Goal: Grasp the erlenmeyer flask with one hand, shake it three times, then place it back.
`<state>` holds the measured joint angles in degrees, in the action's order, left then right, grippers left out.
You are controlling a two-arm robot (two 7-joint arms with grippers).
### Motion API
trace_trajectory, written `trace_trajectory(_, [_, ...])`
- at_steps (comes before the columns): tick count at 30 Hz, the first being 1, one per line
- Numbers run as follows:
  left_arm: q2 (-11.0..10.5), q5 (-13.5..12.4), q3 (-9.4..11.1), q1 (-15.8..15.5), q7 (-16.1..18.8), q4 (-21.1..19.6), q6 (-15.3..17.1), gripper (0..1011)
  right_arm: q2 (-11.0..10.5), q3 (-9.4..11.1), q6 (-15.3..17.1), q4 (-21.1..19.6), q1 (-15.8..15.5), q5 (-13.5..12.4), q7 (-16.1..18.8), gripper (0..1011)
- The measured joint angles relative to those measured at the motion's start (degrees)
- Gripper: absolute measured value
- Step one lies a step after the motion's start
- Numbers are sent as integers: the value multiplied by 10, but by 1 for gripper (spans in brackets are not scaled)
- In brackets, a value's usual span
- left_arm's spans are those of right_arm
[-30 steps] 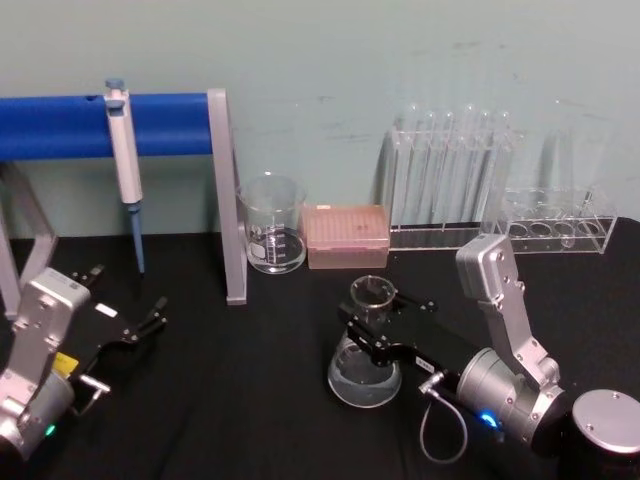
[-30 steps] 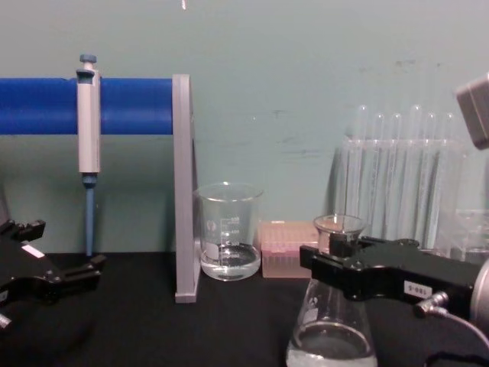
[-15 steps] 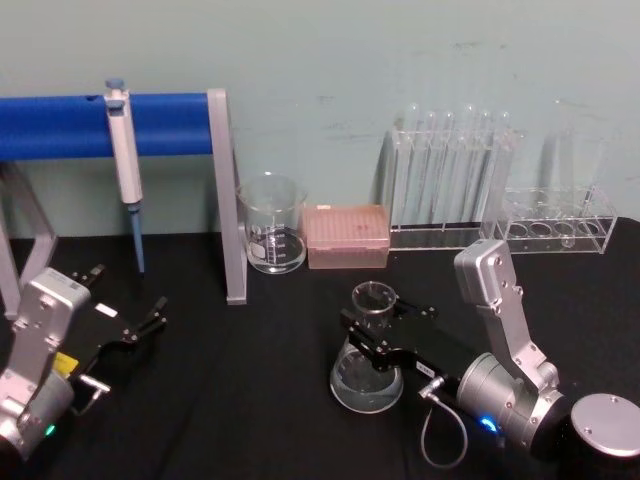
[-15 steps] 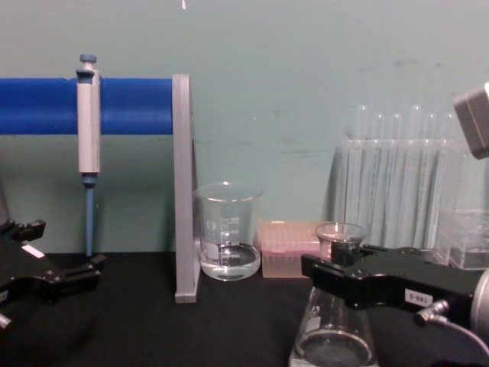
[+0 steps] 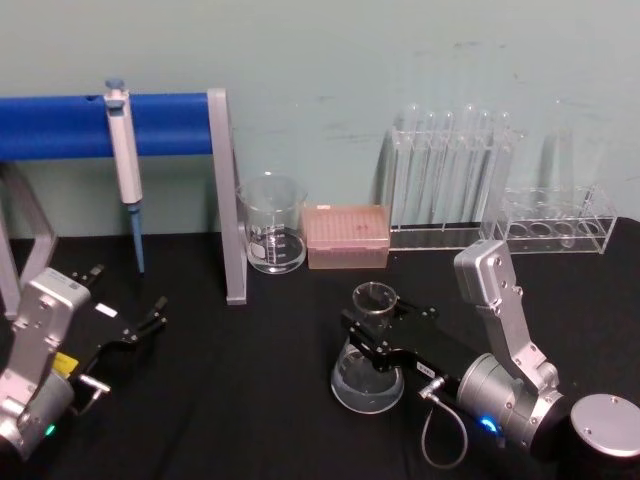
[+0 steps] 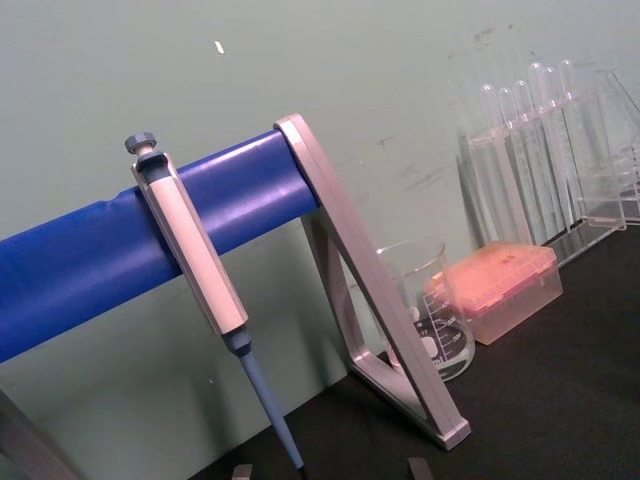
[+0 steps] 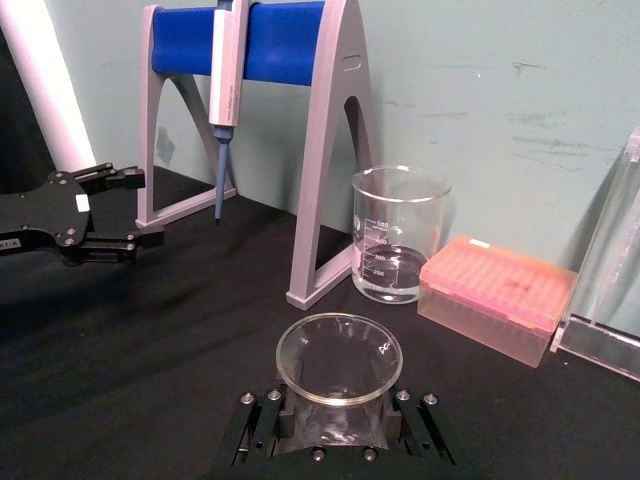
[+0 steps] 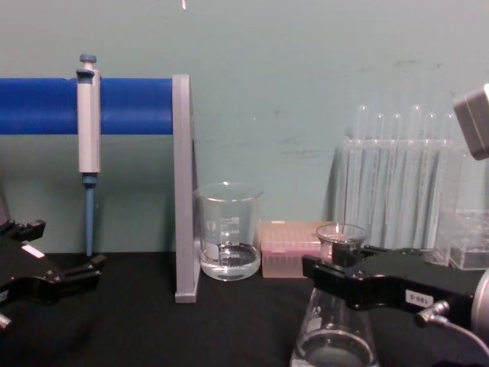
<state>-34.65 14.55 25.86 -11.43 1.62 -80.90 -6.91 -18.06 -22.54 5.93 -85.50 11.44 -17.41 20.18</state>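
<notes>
Two grippers: the right gripper (image 5: 375,335) at lower centre of the head view has its jaws closed around the neck of the single erlenmeyer flask (image 5: 367,375), whose base rests on the black table (image 5: 250,400); the left gripper (image 5: 125,320) sits lower left, jaws apart, holding nothing. One beaker (image 8: 228,241) stands behind; the chest view shows liquid in it.

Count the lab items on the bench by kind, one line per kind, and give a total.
Erlenmeyer flask: 1
Beaker: 1
Pipette: 1
Pink tip box: 1
Clear test-tube racks: 2
Blue pipette stand: 1
Total: 7
</notes>
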Motion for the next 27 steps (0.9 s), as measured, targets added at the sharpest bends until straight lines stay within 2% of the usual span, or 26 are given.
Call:
trace_trajectory(6, [0, 0, 0, 0, 0, 0, 0, 1001, 0, 0, 0, -1, 0, -1, 0, 484])
trace_trajectory(12, [0, 0, 0, 0, 0, 0, 0, 1001, 0, 0, 0, -1, 0, -1, 0, 677])
trace_trajectory(13, [0, 0, 0, 0, 0, 0, 0, 1001, 0, 0, -1, -1, 0, -1, 0, 734])
trace_trajectory(17, [0, 0, 0, 0, 0, 0, 0, 1001, 0, 0, -1, -1, 0, -1, 1, 809])
trace_trajectory(18, [0, 0, 0, 0, 0, 0, 0, 1001, 0, 0, -1, -1, 0, -1, 1, 864])
trace_trajectory(22, [0, 0, 0, 0, 0, 0, 0, 1001, 0, 0, -1, -1, 0, -1, 1, 978])
trace_trajectory(27, [0, 0, 0, 0, 0, 0, 0, 1001, 0, 0, -1, -1, 0, -1, 1, 1000])
